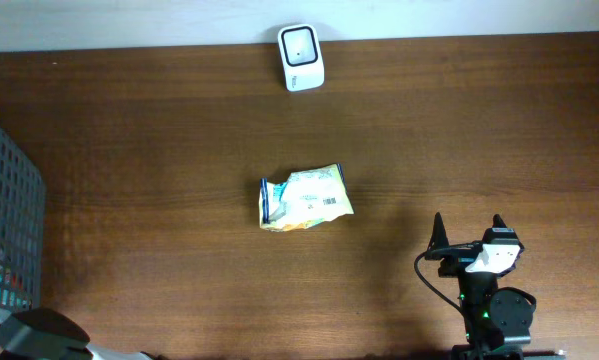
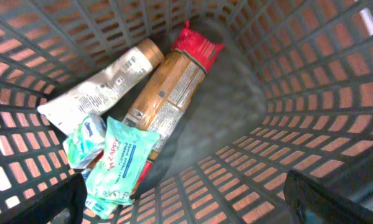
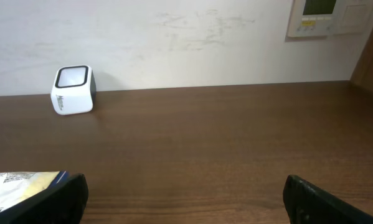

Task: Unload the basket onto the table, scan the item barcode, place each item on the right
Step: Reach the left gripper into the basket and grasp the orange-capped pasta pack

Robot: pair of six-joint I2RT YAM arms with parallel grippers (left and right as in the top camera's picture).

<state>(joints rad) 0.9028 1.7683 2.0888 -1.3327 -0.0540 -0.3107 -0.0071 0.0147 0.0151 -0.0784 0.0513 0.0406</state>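
Note:
A crumpled yellow, white and blue snack bag lies mid-table, a barcode facing up near its right end; its corner also shows in the right wrist view. The white barcode scanner stands at the table's far edge. My right gripper hovers open and empty, to the right of the bag and nearer the front edge. My left gripper hangs open and empty over the inside of a basket. In it lie a cream tube, a brown packet and a green wipes pack.
The blue mesh basket stands at the table's left edge, with the left arm by its near corner. A small tissue pack also lies inside. A white wall runs behind the scanner.

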